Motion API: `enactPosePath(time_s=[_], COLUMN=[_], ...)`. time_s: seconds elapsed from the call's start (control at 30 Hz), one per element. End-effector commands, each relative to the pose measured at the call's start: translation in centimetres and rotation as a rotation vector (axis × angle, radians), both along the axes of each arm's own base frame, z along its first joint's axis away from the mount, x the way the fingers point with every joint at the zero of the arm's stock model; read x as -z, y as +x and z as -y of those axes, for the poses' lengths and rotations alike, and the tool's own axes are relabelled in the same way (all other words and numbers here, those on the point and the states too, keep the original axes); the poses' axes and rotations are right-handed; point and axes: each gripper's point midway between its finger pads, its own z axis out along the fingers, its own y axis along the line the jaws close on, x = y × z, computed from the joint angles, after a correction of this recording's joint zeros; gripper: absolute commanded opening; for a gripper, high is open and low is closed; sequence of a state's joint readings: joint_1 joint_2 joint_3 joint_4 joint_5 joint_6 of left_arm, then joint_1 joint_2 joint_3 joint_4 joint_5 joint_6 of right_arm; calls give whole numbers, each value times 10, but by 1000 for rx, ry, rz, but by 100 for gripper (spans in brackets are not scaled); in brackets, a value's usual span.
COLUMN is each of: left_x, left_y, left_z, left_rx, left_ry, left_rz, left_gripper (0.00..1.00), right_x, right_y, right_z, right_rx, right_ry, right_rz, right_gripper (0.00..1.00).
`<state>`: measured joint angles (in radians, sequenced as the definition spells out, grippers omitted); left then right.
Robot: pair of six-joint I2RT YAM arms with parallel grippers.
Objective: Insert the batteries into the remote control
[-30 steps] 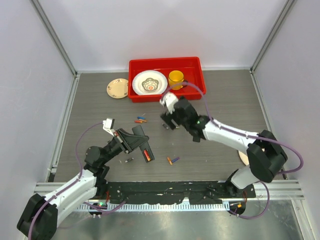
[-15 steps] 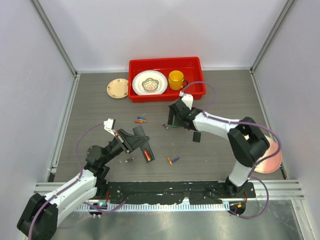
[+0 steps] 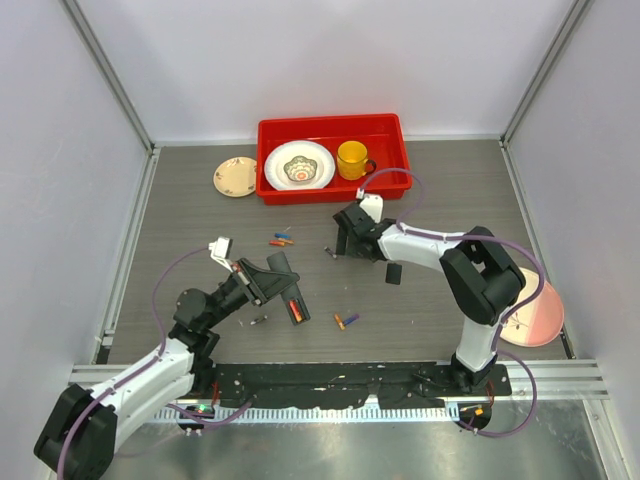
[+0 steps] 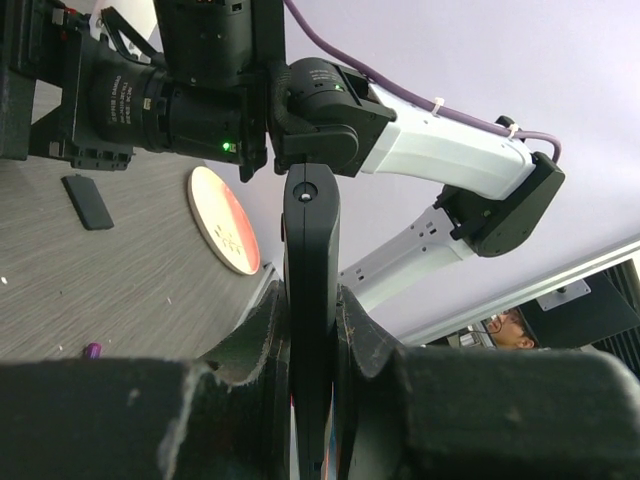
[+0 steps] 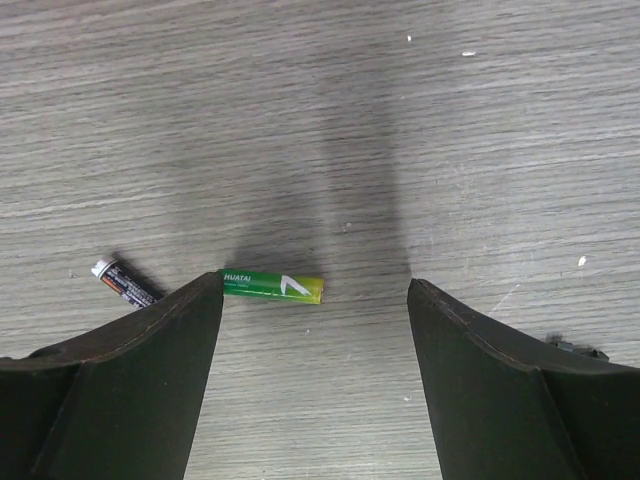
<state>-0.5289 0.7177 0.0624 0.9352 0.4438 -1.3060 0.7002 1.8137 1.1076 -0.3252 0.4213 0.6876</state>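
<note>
My left gripper (image 3: 272, 282) is shut on the remote control (image 3: 290, 296), a slim black bar held off the table; orange shows in its open compartment. In the left wrist view the remote control (image 4: 311, 260) stands upright between the fingers. My right gripper (image 3: 345, 242) is open and low over the table. Between its fingers a green battery (image 5: 272, 285) lies flat, close to the left fingertip (image 5: 190, 310), and a dark battery (image 5: 125, 283) lies just outside that finger. More batteries lie in a cluster (image 3: 282, 240), in a pair (image 3: 345, 320) and singly (image 3: 258, 320).
A small black cover (image 3: 393, 272) lies right of my right gripper. At the back a red tray (image 3: 270, 135) holds a white bowl (image 3: 299, 166) and a yellow cup (image 3: 351, 158). A small plate (image 3: 235, 177) lies left of it and a pink plate (image 3: 535, 310) at the right.
My right arm has come down over the green battery, its jaws narrowing slightly. The left arm and the remote control have not moved.
</note>
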Motion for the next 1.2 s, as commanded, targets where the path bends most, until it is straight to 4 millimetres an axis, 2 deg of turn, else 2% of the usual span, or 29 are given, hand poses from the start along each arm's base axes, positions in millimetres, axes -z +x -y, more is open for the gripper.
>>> enactPosePath(time_s=[0.0,0.27,0.67,1.17], left_x=[-7,-6,-8,-10], left_y=[1,3,-1,-5], left_z=[-1,-1,-2,-3], left_rx=[-13,-12,-9,-1], left_ry=[-10,-11,-15,-21], left_rz=[38,34,40,52], left_gripper=[0,0,0,0], right_x=[-15,-26,-15,-4], right_y=[13,10,10,7], right_z=[-10,-17,-21,-26], right_rx=[18,82,111,110], right_ry=[18,49,-38,-67], right_rz=[58,66,21,-8], right_gripper=[80,80,75,69])
